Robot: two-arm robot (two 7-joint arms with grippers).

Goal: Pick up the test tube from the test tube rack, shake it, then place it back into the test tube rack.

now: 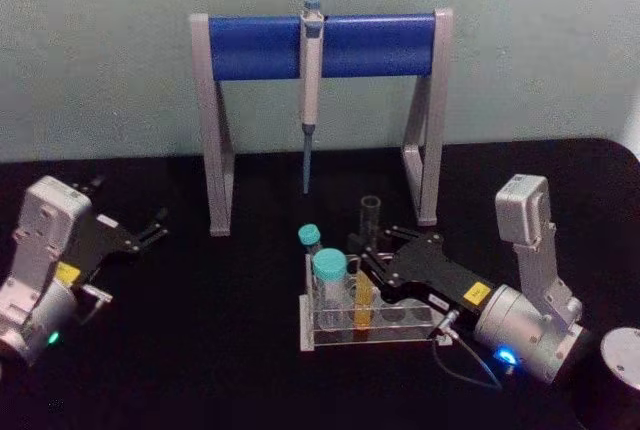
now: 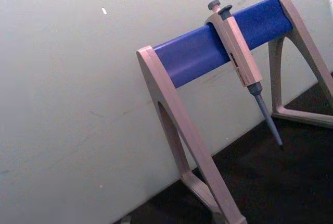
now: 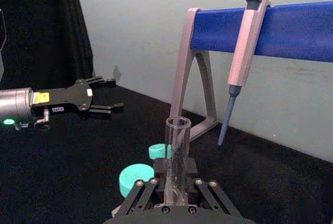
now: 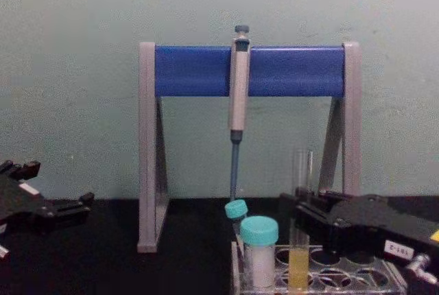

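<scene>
Right claw (image 1: 362,262) is at the test tube rack (image 1: 372,334), near-right of centre on the black counter (image 1: 220,350). Its fingers are clamped on the test tube (image 1: 366,270) at mid-height, from the right side. The tube stands upright, its lower end in a rack hole, with yellow-orange liquid in the bottom part. Its open rim sticks up above the claw; the chest view shows the same (image 4: 300,233). In the right wrist view the tube (image 3: 176,156) rises straight up between the finger linkages.

Two teal-capped tubes sit in the rack's left end: a big one (image 1: 330,272) near, a smaller one (image 1: 309,238) behind it.

Left claw (image 1: 157,228) is parked far left on the counter, well apart from the rack, fingers apart, holding nothing. It also shows in the right wrist view (image 3: 112,95).

Grey-and-blue pipette stand (image 1: 320,45) is at the far side by the wall, a pipette (image 1: 311,90) hanging off the middle of its bar. A dark cylinder (image 1: 615,375) sits at the near-right corner.
</scene>
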